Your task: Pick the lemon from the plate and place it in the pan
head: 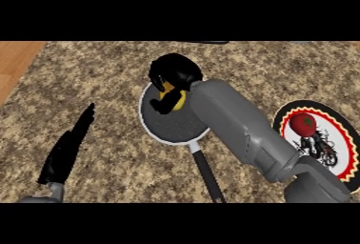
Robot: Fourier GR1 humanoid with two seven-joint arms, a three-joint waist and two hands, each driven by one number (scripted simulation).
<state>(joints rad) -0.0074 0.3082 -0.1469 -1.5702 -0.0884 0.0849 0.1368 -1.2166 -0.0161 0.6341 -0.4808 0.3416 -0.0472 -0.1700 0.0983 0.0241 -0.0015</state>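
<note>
I see the right hand [174,76], fingers curled round the lemon [174,99], above the pan [169,121] far rim; left hand [67,150], fingers straight, rests left of the pan over bare counter [105,66].

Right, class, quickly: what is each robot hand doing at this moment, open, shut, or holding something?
Left hand: open, fingers straight, holding nothing, over the counter at the view's left.
Right hand: shut on the lemon, above the pan.
</note>
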